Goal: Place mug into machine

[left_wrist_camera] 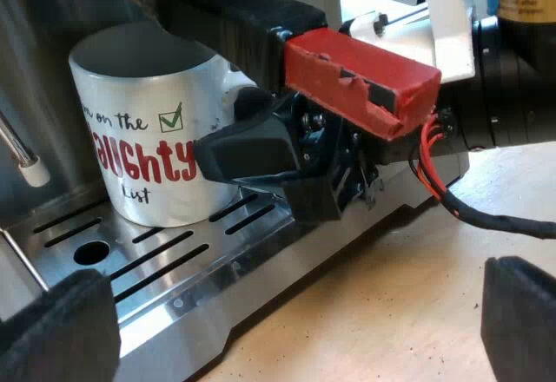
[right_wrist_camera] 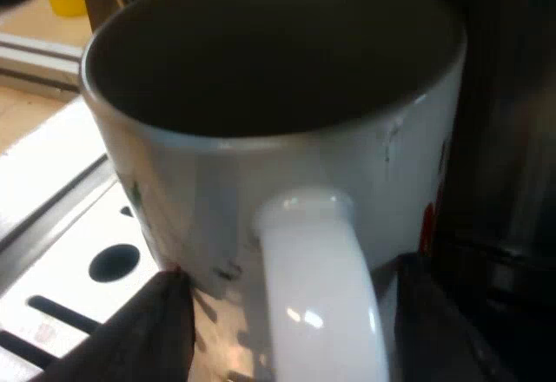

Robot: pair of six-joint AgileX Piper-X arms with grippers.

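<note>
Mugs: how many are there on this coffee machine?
1. The white mug stands on the machine's slotted metal tray, by the red-ended handle; the right gripper straddles the mug's grip. More could be hidden.

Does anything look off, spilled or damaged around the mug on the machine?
The red end of the holder's handle, above the mug, looks chipped, with a ragged notch in its edge. Otherwise nothing stands out: the mug stands upright on the drip tray, and no spill shows.

Mug (left_wrist_camera: 152, 130) on drip tray (left_wrist_camera: 187, 265), beneath holder handle (left_wrist_camera: 252, 22); right gripper (right_wrist_camera: 295, 326) astride mug's handle (right_wrist_camera: 317, 260), perhaps touching.
</note>
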